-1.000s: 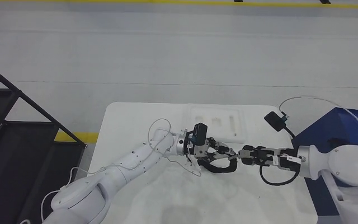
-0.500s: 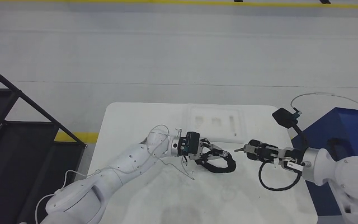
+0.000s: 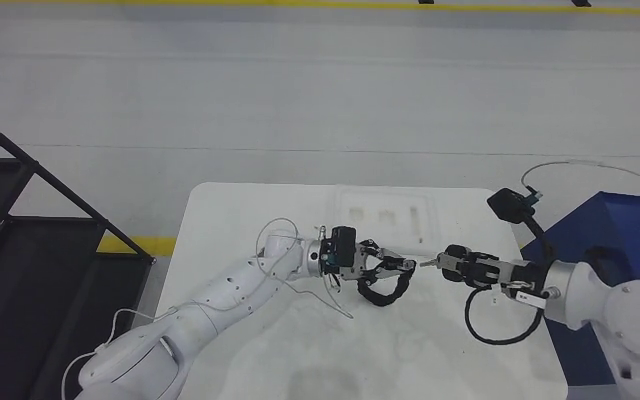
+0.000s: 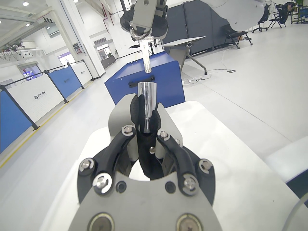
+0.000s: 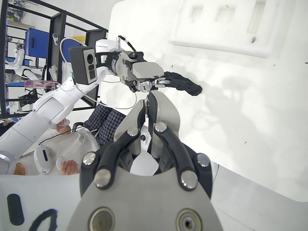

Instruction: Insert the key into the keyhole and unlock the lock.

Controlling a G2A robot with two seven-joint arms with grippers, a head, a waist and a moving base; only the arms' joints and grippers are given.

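Cable lock and key, held end to end over the table [image 3: 300, 350], ready for insertion.
Nearest, left gripper [image 4: 145, 111] clamped on chrome lock cylinder [image 4: 147, 97], keyhole [image 5: 144, 87] facing outward for access; key [image 4: 146, 58] just beyond, aligned, not touching; right gripper [image 4: 142, 31] pinching its bow.

A small dark logo and wordmark stand on the white barrier panel [image 4: 41, 94].

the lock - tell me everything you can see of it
A cable lock: shiny chrome cylinder with a round keyhole face, and a black sleeved cable curving into a loop. The left tool is shut on the cylinder, its end pointing at the key in the right tool. The key tip is apart from it, not yet in.
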